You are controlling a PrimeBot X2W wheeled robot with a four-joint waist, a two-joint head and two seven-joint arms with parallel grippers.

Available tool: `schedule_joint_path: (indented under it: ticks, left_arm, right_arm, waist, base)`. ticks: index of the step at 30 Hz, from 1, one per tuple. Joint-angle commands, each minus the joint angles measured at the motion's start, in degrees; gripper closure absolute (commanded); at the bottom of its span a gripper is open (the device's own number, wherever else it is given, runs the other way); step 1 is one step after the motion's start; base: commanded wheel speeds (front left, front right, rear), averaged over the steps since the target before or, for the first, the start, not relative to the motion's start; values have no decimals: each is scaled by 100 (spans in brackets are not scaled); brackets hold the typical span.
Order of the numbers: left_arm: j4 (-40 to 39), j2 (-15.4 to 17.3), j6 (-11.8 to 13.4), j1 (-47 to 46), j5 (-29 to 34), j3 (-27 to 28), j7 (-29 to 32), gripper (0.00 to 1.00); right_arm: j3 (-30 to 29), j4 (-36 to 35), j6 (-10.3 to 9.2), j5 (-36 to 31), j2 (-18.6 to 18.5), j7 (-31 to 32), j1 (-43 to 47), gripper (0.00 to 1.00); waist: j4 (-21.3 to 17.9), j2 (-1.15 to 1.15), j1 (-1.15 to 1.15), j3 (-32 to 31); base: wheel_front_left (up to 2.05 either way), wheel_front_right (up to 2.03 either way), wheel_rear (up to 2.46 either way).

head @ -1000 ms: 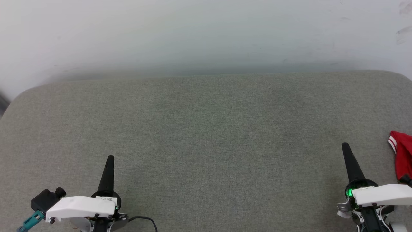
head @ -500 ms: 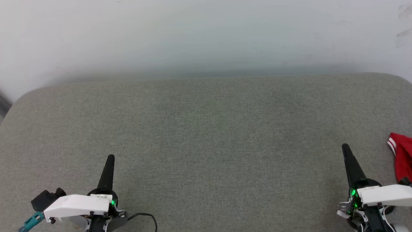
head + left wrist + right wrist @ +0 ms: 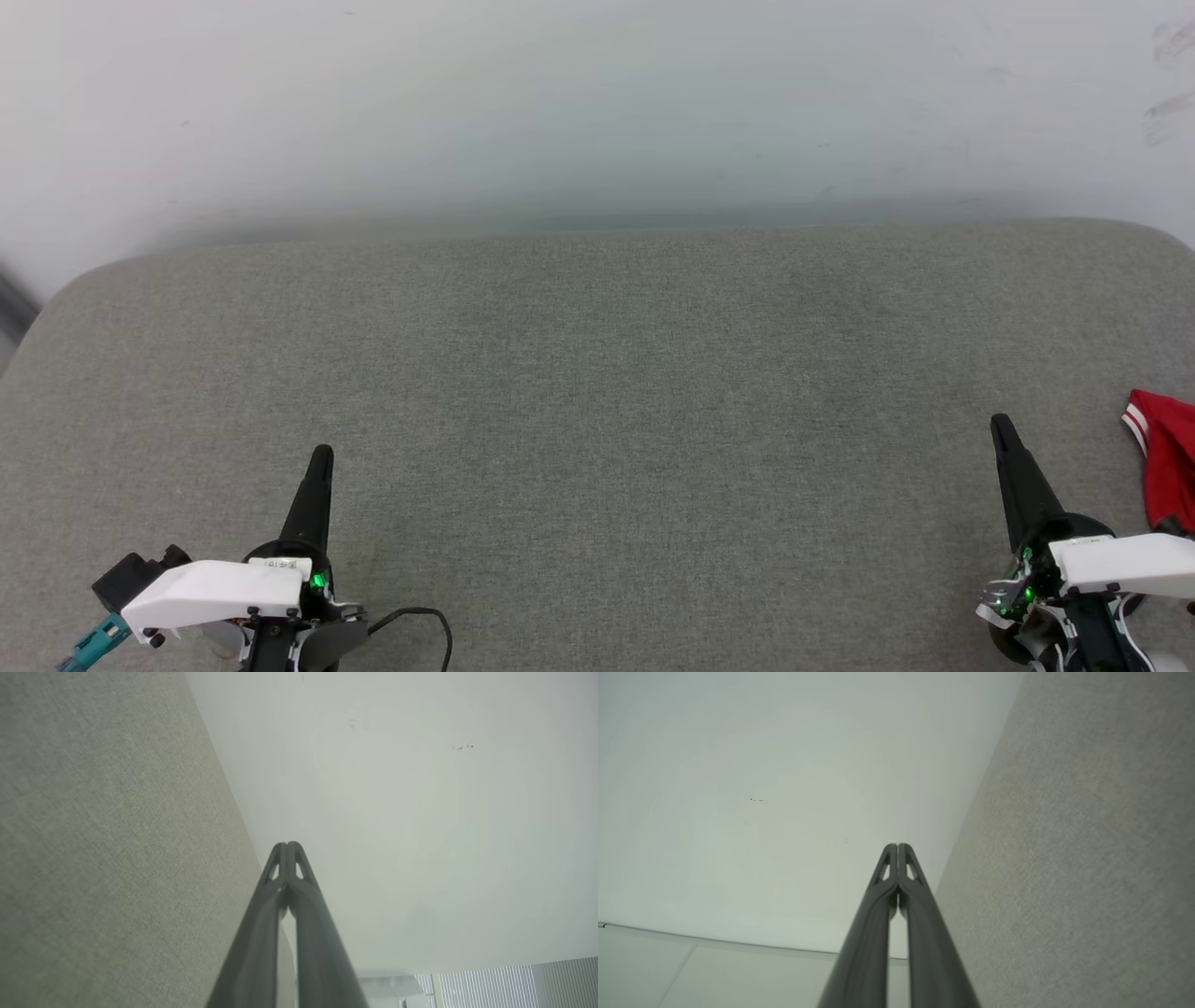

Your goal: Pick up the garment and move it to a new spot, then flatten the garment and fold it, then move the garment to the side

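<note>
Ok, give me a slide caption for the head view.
Left gripper and right gripper poised shut over the grey cushion; red garment at right edge.

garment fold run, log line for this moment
left gripper: shut, empty | right gripper: shut, empty | garment: on grey fabric surface, right of right gripper, not held

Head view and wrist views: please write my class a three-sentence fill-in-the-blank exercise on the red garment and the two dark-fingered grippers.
1. The red garment with striped trim lies at the ___ edge of the head view, on the grey-green woven surface.
2. The left gripper has its two long dark fingers ___, tips touching.
3. The right gripper, also shut, holds ___.
Missing words: right; shut; nothing.
</note>
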Motion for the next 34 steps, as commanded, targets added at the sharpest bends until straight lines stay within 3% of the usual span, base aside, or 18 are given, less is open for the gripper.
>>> schedule_joint_path:
  ticks: [1,26,34]
  left_arm:
    - [1,5,-12,-83,-91,12,42,100]
    - [165,-26,-16,-157,-1059,108,334,100]
    - [162,-39,-16,-157,-1009,124,343,100]
  right_arm:
    - [-18,3,0,98,22,22,-63,100]
    - [-139,108,0,1018,80,305,-89,100]
    - [-151,106,0,982,90,315,-90,100]
  waist:
    - [1,0,0,-4]
    - [28,0,0,-120]
    - [28,0,0,-121]
  base:
    - [0,0,0]
    - [0,0,0]
    - [0,0,0]
